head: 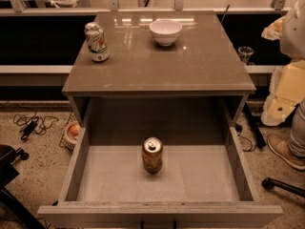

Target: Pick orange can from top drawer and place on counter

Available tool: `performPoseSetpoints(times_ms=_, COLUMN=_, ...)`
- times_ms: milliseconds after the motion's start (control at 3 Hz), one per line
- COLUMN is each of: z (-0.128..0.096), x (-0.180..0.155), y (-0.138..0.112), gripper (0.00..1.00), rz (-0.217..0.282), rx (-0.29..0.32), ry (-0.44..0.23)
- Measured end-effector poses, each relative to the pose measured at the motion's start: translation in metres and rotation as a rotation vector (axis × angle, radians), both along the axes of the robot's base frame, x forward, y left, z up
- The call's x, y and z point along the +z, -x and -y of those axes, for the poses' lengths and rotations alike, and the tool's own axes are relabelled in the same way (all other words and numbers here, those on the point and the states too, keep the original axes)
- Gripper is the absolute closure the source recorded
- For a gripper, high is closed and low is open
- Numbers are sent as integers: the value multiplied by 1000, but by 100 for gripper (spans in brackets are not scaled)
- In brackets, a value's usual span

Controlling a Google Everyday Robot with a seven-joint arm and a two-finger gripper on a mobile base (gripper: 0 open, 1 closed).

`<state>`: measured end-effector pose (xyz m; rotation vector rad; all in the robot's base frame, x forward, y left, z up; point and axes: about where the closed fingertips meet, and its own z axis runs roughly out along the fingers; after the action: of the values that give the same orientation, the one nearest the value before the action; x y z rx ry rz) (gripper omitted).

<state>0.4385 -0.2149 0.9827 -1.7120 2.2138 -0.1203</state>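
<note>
The orange can [152,155] stands upright in the middle of the open top drawer [76,168], on its pale flat bottom, silver top and pull tab facing up. The drawer is pulled out toward me below the counter [190,66], a glossy grey-brown tabletop. My right gripper is in view at the right edge, open, beside the counter; no part of the arm shows over the drawer or the counter.
A dented white-and-green can [96,42] stands at the counter's back left and a white bowl [166,31] at its back middle. Cables [33,123] lie on the speckled floor at left. Dark chair legs [12,171] sit at lower left and lower right [283,185]. A person's shoe [286,151] is at right.
</note>
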Motion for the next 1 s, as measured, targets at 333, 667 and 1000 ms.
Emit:
performPoseSetpoints(times_ms=333, z=0, x=0, y=0, gripper=0, rz=0, rx=0, ry=0)
performPoseSetpoints(times_ms=667, z=-2, x=-14, y=-6, gripper=0, rz=30, rx=16, ry=-49)
performPoseSetpoints(times_ms=1000, z=0, x=-63, y=-5, gripper=0, rz=55, rx=49, ry=-175)
